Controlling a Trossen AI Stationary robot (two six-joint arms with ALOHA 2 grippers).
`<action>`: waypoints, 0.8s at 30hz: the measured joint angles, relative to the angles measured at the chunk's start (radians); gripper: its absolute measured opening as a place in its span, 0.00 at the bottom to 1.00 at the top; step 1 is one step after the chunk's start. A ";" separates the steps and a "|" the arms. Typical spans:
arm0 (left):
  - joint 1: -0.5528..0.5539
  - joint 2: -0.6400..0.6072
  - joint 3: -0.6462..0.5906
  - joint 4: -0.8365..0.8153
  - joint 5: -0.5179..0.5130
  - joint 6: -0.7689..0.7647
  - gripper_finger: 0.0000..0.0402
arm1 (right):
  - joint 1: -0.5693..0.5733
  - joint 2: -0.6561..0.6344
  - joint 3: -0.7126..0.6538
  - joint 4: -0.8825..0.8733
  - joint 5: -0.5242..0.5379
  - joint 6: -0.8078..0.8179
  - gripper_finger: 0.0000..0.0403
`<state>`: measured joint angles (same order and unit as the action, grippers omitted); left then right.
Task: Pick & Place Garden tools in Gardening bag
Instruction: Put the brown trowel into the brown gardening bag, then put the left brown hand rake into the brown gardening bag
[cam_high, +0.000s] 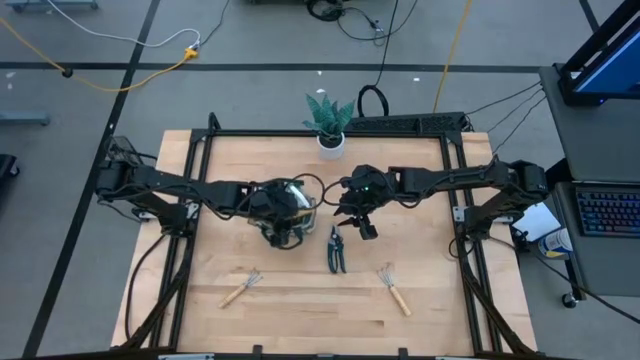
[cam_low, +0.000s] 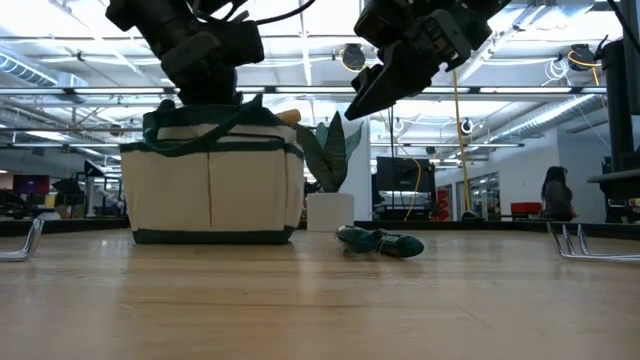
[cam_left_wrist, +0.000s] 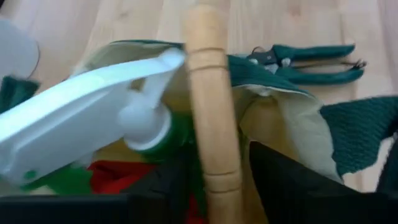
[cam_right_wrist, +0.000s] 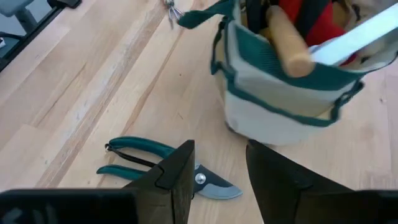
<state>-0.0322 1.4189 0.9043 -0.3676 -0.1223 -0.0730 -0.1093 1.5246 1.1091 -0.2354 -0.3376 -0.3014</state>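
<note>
**Gardening bag part filled, 3 tools left on the bench**

The round beige fabric gardening bag with dark green trim sits left of centre in the high view. Inside it show a wooden handle, a green spray bottle with white head and something red. The left hand hovers over it; its fingers are part open. The right hand, fingers apart and empty, hangs above the dark green pruning shears. 2 wooden-handled rakes lie lower. The pale wood bench stands on grey floor; a potted plant sits at its top edge.
</note>
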 joint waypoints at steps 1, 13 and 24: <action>0.000 0.000 0.000 -0.005 -0.001 0.013 0.45 | 0.000 0.000 0.000 0.000 0.000 0.001 0.33; -0.029 -0.130 0.084 -0.073 -0.030 0.097 0.57 | 0.000 0.000 -0.001 0.000 -0.003 0.049 0.33; -0.095 -0.264 0.122 -0.306 0.027 -0.059 0.57 | 0.000 0.000 -0.001 -0.001 -0.004 0.054 0.33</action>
<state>-0.1274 1.1546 1.0264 -0.6740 -0.0956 -0.1319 -0.1093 1.5246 1.1079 -0.2363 -0.3420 -0.2474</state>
